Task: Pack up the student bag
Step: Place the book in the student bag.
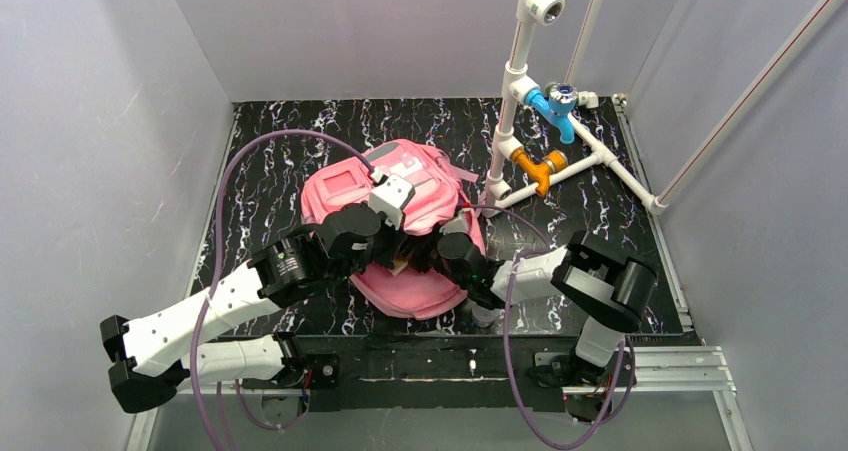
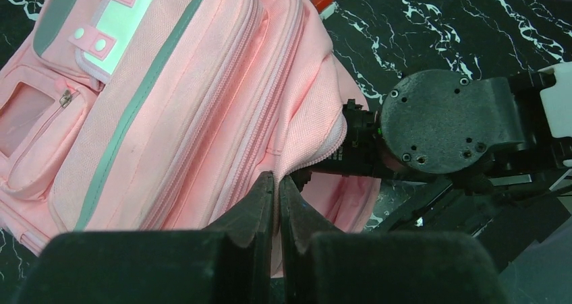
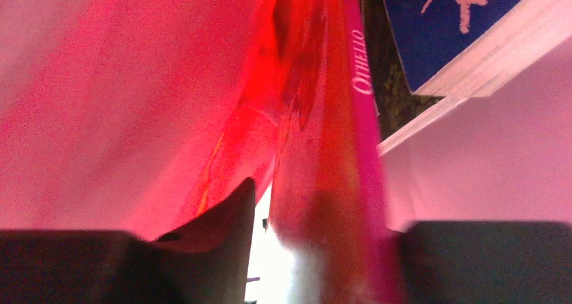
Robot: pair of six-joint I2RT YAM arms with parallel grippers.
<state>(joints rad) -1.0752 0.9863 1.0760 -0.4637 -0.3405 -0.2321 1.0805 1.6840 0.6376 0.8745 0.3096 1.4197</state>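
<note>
The student bag [image 1: 425,176] is a pink backpack lying on the black marbled table [image 1: 270,161], its front pockets and grey strips facing up [image 2: 168,95]. My left gripper [image 2: 276,179] is shut on the fabric rim of the bag's opening, holding it up at the near end [image 1: 400,256]. My right gripper [image 1: 445,253] reaches into that opening. Inside, in the right wrist view, a pink-red book [image 3: 337,149] with "OTHELLO" on its spine stands between my right gripper's [image 3: 317,203] jaws. Light shows between the left finger [image 3: 226,216] and the book; the other finger is partly hidden behind it.
A blue book with white page edges [image 3: 459,14] lies deeper in the bag. A white pipe frame [image 1: 520,81] with blue [image 1: 555,106] and orange [image 1: 540,166] fittings stands at the back right. Grey walls enclose the table. The right arm's wrist [image 2: 445,122] is close beside my left fingers.
</note>
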